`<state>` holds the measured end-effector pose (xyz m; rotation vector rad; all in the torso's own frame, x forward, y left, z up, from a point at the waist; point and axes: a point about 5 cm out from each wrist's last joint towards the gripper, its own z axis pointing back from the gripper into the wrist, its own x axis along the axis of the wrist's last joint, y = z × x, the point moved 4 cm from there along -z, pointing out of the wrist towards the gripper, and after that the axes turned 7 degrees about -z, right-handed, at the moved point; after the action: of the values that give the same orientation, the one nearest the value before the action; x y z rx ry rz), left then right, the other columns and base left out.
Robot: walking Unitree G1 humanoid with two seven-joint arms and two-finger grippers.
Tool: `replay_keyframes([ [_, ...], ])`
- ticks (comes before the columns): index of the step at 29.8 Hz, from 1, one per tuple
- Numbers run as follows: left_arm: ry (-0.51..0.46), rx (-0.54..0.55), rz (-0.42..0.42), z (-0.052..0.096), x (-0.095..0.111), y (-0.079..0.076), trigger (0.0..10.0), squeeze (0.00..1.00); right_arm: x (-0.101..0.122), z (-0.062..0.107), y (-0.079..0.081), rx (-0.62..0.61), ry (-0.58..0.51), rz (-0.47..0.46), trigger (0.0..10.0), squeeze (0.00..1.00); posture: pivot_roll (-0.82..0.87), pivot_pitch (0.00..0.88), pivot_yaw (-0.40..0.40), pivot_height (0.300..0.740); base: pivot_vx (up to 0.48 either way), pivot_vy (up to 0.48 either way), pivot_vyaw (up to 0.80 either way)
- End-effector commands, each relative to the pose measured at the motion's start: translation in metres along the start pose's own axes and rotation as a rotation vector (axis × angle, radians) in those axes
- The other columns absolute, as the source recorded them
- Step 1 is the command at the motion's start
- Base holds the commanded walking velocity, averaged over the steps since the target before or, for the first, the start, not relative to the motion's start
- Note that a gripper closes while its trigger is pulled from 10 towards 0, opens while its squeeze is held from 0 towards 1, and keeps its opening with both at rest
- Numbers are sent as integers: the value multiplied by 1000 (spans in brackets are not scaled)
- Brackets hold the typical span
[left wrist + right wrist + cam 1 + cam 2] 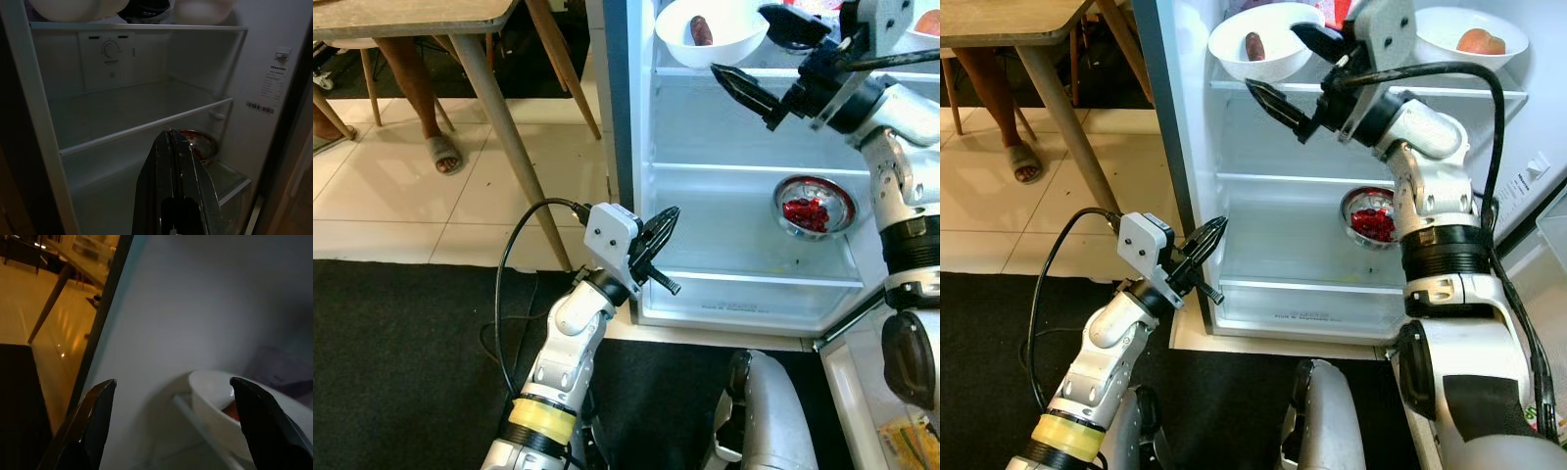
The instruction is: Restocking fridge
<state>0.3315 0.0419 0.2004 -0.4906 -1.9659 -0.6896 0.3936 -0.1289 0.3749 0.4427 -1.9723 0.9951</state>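
The fridge (744, 284) stands open before me. On its top shelf sits a white bowl (677, 31) holding a brown-red item (701, 29); a second white bowl (1449, 22) with an orange fruit (1481, 41) is to its right. A metal bowl (815, 206) of red pieces rests on a lower glass shelf. My right gripper (738, 40) is raised in front of the first bowl, open and holding nothing; the right wrist view shows the bowl (215, 396) just beyond its fingers (98, 421). My left gripper (674, 213) is shut and empty, low at the fridge's left edge.
A wooden table's leg (509, 137) stands left of the fridge, with a person's sandalled foot (440, 152) behind it. A black rug (401, 362) covers the floor under me. The fridge door's shelf (901, 431) juts out at the lower right.
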Motion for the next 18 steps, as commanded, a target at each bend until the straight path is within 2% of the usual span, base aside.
replay_keyframes([
  [1, 14, -8, 8, 4, -3, -5, 10000, 0, 5, -12, 2, 49, 48, 107, 10000, 0, -51, 245, 7, 517, 0, 0, 0],
  [3, 13, -12, 13, 5, -2, -7, 10000, 0, -4, -26, 9, 79, 154, 235, 10000, 0, -53, 259, 4, 517, 0, 0, 0],
  [4, 13, -12, 13, 5, -2, -7, 10000, 0, -4, -26, 9, 79, 154, 235, 10000, 0, -53, 259, 4, 517, 0, 0, 0],
  [6, 12, -12, 15, 5, -1, -8, 10000, 0, -15, -33, 10, 73, 242, 334, 10000, 0, -56, 268, 3, 517, 0, 0, 0],
  [11, 5, -9, 16, 5, 2, -8, 10000, 0, -20, -41, 5, 25, 309, 415, 10000, 0, -50, 287, -5, 517, 0, 0, 0],
  [18, -16, -4, 8, 4, 12, -7, 10000, 0, -10, -52, -6, -56, 325, 492, 10000, 0, -46, 317, -13, 517, 0, 0, 0],
])
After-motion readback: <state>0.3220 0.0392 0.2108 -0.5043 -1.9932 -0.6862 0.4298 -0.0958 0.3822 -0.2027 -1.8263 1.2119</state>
